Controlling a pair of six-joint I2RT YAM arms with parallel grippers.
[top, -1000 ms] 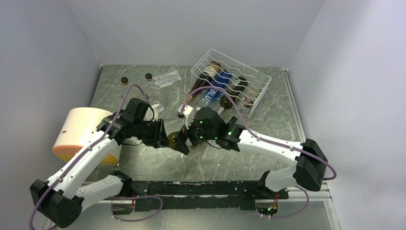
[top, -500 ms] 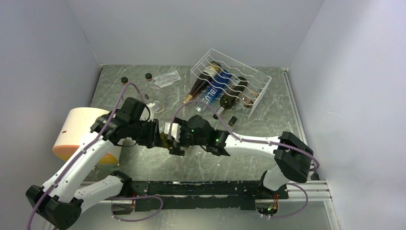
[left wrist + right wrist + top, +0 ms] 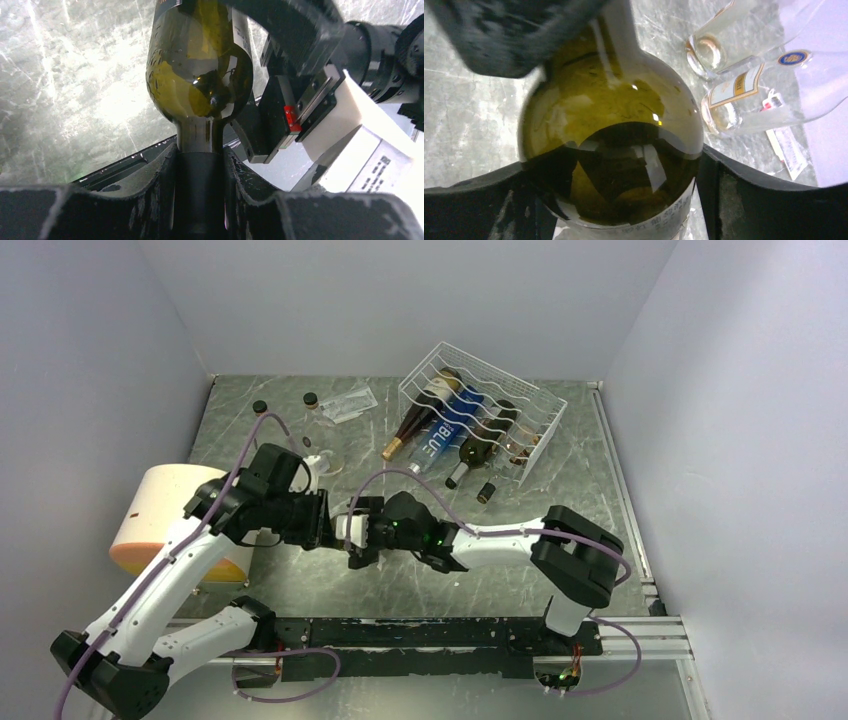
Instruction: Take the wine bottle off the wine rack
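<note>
An olive-green wine bottle (image 3: 347,530) is held off the table in my left gripper, left of centre. My left gripper (image 3: 322,521) is shut on its dark-capped neck, seen in the left wrist view (image 3: 200,175) below the bottle's shoulder (image 3: 200,75). My right gripper (image 3: 364,535) is closing around the bottle's labelled body; in the right wrist view (image 3: 611,200) the bottle (image 3: 609,125) fills the gap between the jaws. The white wire wine rack (image 3: 534,425) stands at the back right, with a brown bottle (image 3: 420,415), a blue bottle, a dark bottle and a clear bottle lying in it.
A cream cylinder (image 3: 170,512) lies at the left edge beside my left arm. Two dark-capped clear glass bottles and a clear packet (image 3: 350,403) are at the back left. The dark cap (image 3: 487,491) of a clear bottle in the rack sticks out at its front. Clear glassware (image 3: 744,100) lies near the held bottle.
My right gripper has moved left over the olive bottle and its arm has folded in. My left gripper has shifted slightly left with it.
</note>
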